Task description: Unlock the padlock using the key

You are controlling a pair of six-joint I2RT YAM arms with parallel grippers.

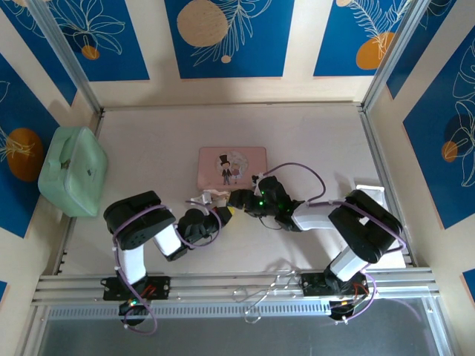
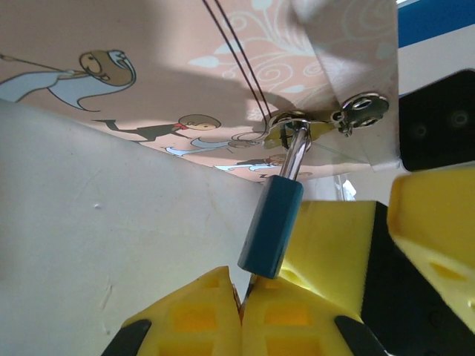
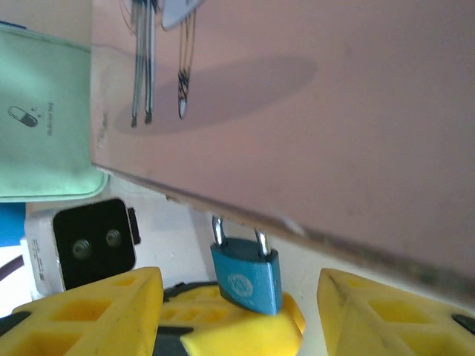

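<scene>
Your blue padlock [image 3: 247,276] sits at the near edge of the pink picture box [image 1: 231,167]. Its silvery shackle [image 2: 295,152] is hooked through the box's metal clasp [image 2: 315,122]. In the right wrist view both legs of the shackle run down into the body.

Your left end effector [image 2: 245,293] has its yellow fingers [image 2: 185,322] pressed together, pinching the thin key at the lower end of the padlock body (the bottom of the lock is in view just beyond the fingertips).

Your right end effector [image 3: 237,280] is partly open. It has one yellow finger [image 3: 96,311] on each side of the padlock, and in its own wrist view there is open space between each finger and the lock.

From above, the two end effectors meet just in front of the box, which lies flat on the pale counter [image 1: 312,141]. A mint-green zip case [image 1: 72,172] rests at the counter's left edge, well apart from the box.
</scene>
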